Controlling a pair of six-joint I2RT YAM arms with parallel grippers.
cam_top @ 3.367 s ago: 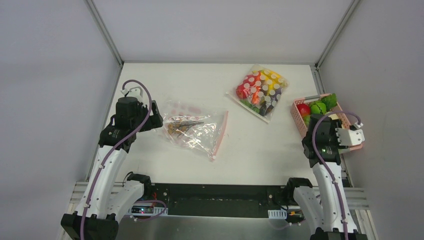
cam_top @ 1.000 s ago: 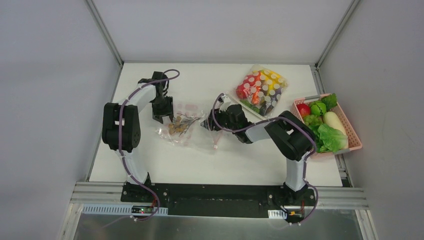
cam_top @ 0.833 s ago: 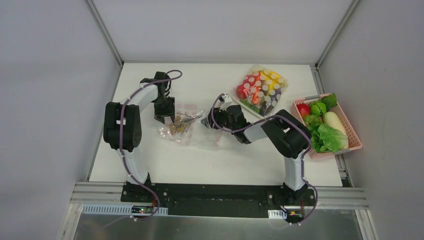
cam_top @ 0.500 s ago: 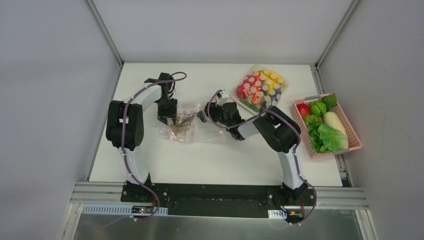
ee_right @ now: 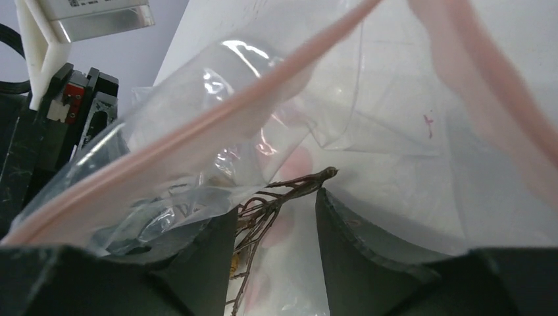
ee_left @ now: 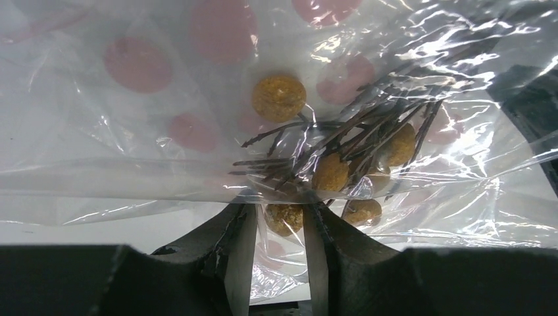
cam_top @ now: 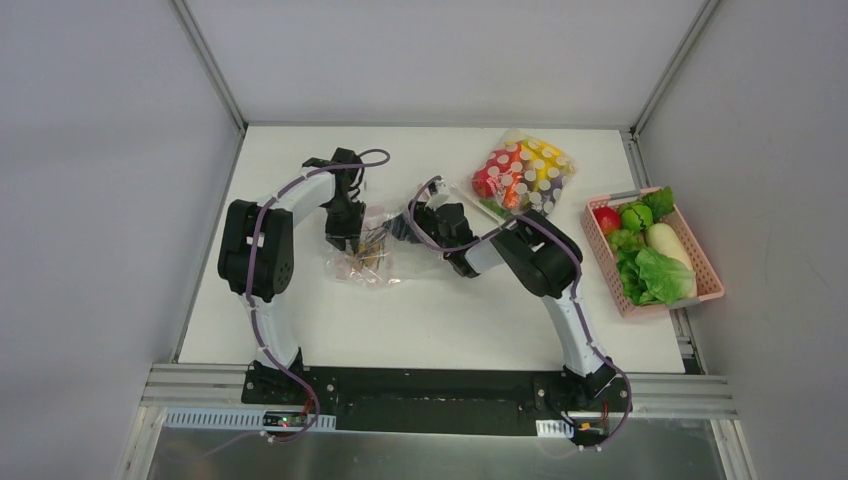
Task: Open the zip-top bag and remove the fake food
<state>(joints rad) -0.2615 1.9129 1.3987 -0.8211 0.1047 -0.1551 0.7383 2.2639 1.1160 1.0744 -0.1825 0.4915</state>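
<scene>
The white table (cam_top: pixel 450 310) holds everything. The left arm (cam_top: pixel 290 195) reaches far out from its base and bends to the right. Its tip points down at the bag. The right arm (cam_top: pixel 540 260) reaches out and far across to the left, low over the table.

A pink basket (cam_top: pixel 604 256) sits just to the right of the right arm's elbow. In it is toy food (cam_top: pixel 655 272): a red apple, a round green fruit, a white radish and green leaves. A second bag (cam_top: pixel 523 180), clear with white dots and full of red, yellow and purple things, lies near the right arm, behind its tip.

The zip-top bag (cam_top: pixel 365 262) lies crumpled between the two grippers. It is clear with pink dots. Its pink zip strip (ee_right: pixel 197 125) gapes open over the right gripper (ee_right: pixel 276 201). That gripper's fingers stand a little apart at the mouth of the bag, and they hold nothing.

The left gripper (ee_left: pixel 276 210) has its fingers close together. Plastic and one ball sit in the gap. I cannot tell if they squeeze it.

Inside the bag, just past both grippers, is a bunch of dark twigs (ee_left: pixel 342 141) with round yellow-brown balls (ee_left: pixel 279 97).

A tiny red mark (ee_right: pixel 429 123) is on the plastic, too small to read.
</scene>
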